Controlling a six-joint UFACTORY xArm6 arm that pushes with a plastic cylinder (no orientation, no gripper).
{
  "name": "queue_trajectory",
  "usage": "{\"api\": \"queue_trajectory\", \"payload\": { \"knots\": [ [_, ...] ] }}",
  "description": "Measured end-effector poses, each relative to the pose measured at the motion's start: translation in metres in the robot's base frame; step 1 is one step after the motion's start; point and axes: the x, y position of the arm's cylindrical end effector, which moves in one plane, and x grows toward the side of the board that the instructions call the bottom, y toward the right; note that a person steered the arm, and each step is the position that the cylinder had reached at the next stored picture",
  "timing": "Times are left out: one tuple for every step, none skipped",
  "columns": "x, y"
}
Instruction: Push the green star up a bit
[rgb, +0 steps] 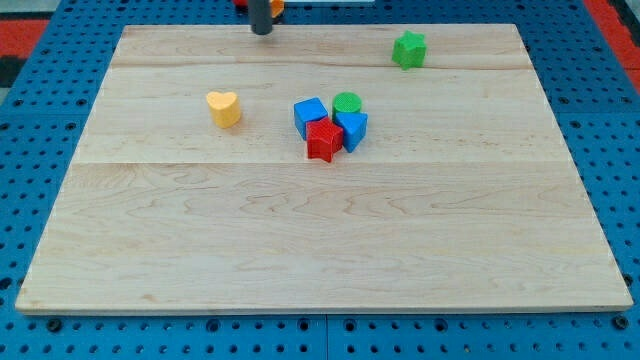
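Observation:
The green star (408, 49) lies near the view's top right of the wooden board (320, 240). My tip (261, 30) is at the board's top edge, left of centre, well to the left of the green star and apart from every block. Only the rod's lower end shows.
A yellow heart (224, 108) lies left of centre. A cluster sits at centre: a blue cube (310, 116), a green cylinder (347, 102), a blue triangular block (352, 129) and a red star (323, 140), touching each other. Something orange (274, 6) shows beside the rod at the view's top.

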Motion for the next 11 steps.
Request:
{"api": "queue_trajectory", "payload": {
  "knots": [
    [0.009, 0.023],
    [0.072, 0.030],
    [0.125, 0.086],
    [0.065, 0.137],
    [0.004, 0.137],
    [0.049, 0.139],
    [0.213, 0.152],
    [0.106, 0.197],
    [0.001, 0.202],
    [0.005, 0.214],
    [0.064, 0.237]
  ]
}}
